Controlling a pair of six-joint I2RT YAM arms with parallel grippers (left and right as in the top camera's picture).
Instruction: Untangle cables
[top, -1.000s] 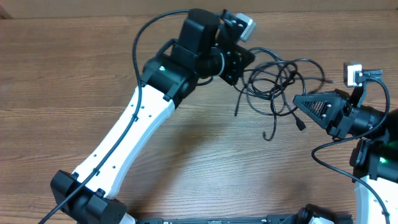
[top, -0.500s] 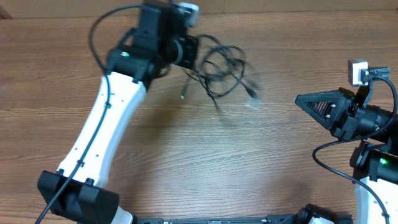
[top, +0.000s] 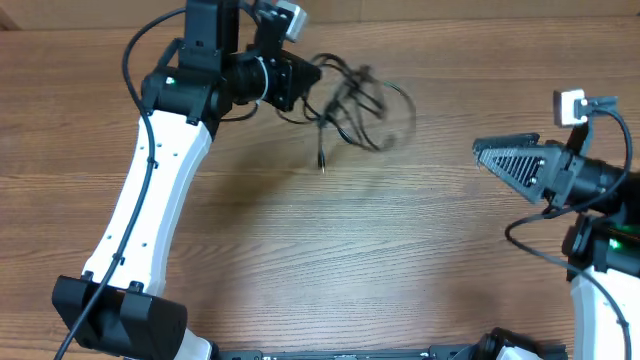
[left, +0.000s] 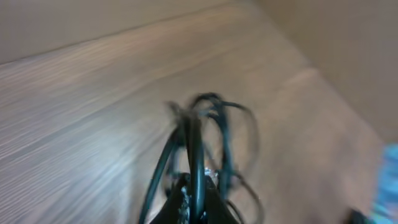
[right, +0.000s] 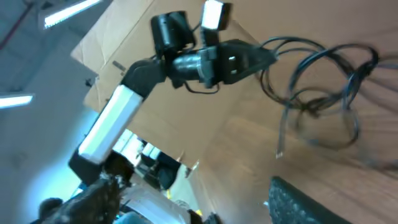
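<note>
The left gripper (top: 305, 85) clamps the tangled black cables (top: 362, 100) near the far edge of the wooden table (top: 350, 250) — loops blurred, one end dangling. The right gripper (top: 500, 160) sits well apart — its jaws opening.

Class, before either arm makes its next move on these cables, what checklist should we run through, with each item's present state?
1. Left claw holds the cables: ok, the bundle hangs from it.
2. Cables separated: not ok, loops tangled together.
3. Right claw clear of the bundle: ok, well apart.
4. Right claw open: ok, still opening.
5. Loose end visible: ok, one dangles beneath the bundle.
</note>
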